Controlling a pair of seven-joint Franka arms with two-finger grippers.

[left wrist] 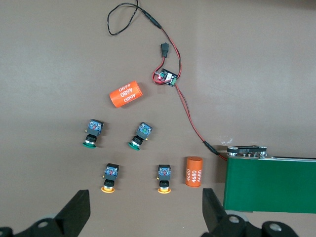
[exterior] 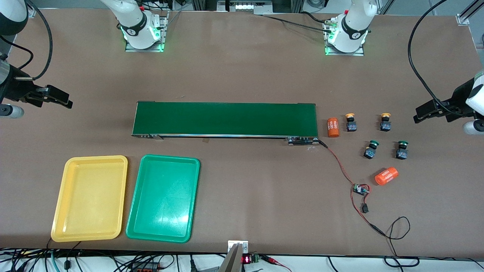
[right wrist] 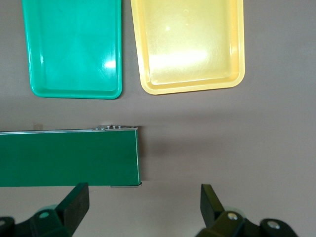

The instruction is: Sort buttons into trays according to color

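A brown matte tabletop (exterior: pixel 242 211) filled the scene, with loose cabling along its edge nearest the front camera. Close to that edge, toward the right arm's end, lay two shallow rounded plastic trays side by side, both empty: a yellow tray (exterior: pixel 60 200) nearer the table's corner and a green tray (exterior: pixel 193 196) just beside it. A little farther from the camera, toward the left arm's end, an orange cylinder printed "4680" (exterior: pixel 386 176) lay on its side beside a small circuit board on red and black wire (exterior: pixel 360 189).

Farther still stood the four push-button switches, all on the bare table and none yet sorted: the two green-capped buttons (exterior: pixel 370 149) (exterior: pixel 402 149), then the two yellow-capped buttons (exterior: pixel 351 122) (exterior: pixel 385 122), with a second orange cylinder (exterior: pixel 332 127) on its side just beside the long dark-green conveyor belt (exterior: pixel 225 119).

The left gripper (left wrist: pixel 145 215) hovered over the table edge at its own end, jaws wide apart and holding nothing. The right gripper (right wrist: pixel 143 212) waited, likewise spread and empty, over the opposite edge.

The buttons lay near the left gripper and well apart from the right one, so the left arm looked better placed for the first pick, the yellow-capped pair closest beneath it.
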